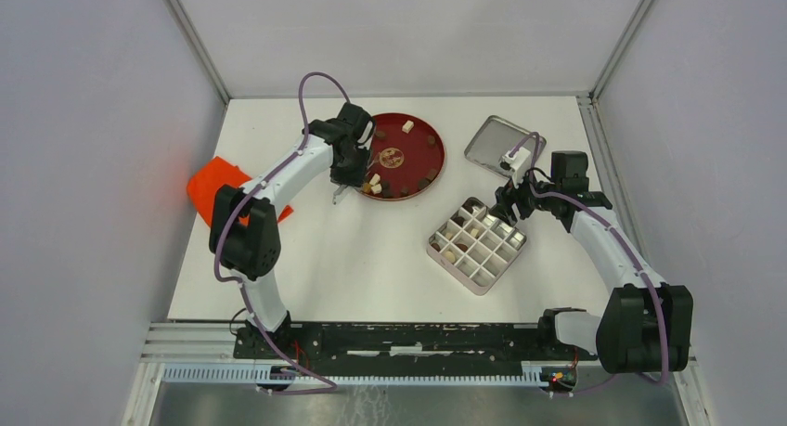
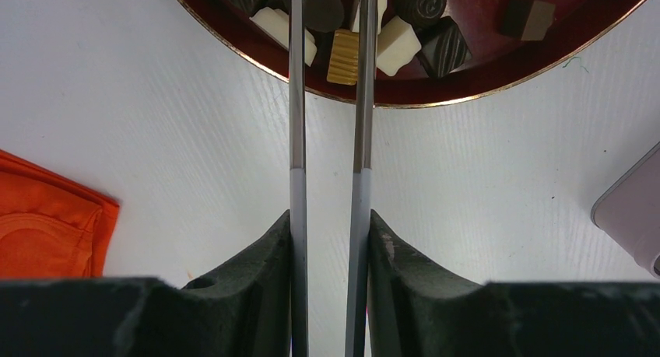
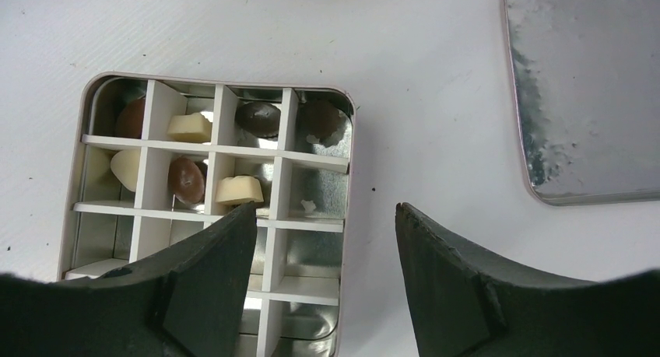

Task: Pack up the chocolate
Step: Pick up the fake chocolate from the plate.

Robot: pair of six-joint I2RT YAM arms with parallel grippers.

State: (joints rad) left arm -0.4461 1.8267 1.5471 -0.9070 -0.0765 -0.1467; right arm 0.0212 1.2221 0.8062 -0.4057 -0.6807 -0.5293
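Observation:
Chocolate pieces, dark, caramel and white, lie in the red plate, also seen from above as the red plate. My left gripper is shut on metal tweezers. Their two arms reach over the plate's near rim, either side of a ribbed caramel piece; the tips run off the top of the view. Several chocolates sit in cells of the divided tin. My right gripper hangs open over the tin's right edge, with nothing between its fingers.
The tin's metal lid lies upside down at the back right. An orange cloth lies at the left edge of the table. White walls close in the table on three sides.

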